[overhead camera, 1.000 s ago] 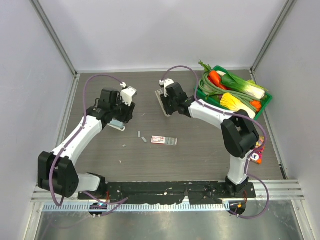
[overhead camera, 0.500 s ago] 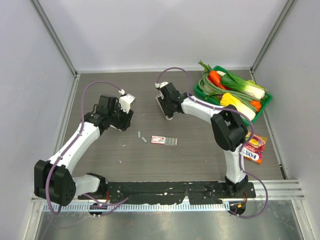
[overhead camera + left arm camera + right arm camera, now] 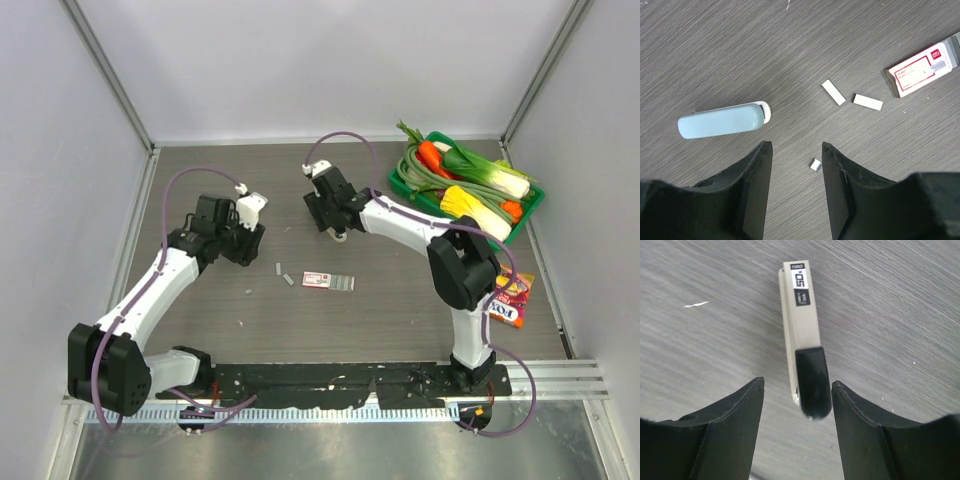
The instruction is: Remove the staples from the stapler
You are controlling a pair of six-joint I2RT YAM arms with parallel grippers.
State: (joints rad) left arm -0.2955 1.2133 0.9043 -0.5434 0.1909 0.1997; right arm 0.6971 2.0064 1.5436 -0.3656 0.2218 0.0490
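The pale blue-grey stapler (image 3: 722,120) lies flat and closed on the table, white underside showing at its right end. My left gripper (image 3: 796,146) is open and empty, hovering just beside and below it; in the top view the gripper (image 3: 246,240) hides the stapler. Two loose staple strips (image 3: 833,92) and a small staple piece (image 3: 815,165) lie near the fingertips. My right gripper (image 3: 797,382) is open, its tips on either side of the black end of a cream-and-black oblong stapler-like thing (image 3: 800,315). The right gripper also shows in the top view (image 3: 326,212).
A red-and-white staple box (image 3: 316,280) with a grey staple strip (image 3: 343,283) beside it lies mid-table; it also shows in the left wrist view (image 3: 920,70). A green tray (image 3: 535,205) of vegetables stands at the back right. A snack packet (image 3: 508,298) lies at the right.
My left gripper has drawn back a little toward the near left, closer to the pale blue stapler. My right gripper has shifted left over the cream-and-black thing.
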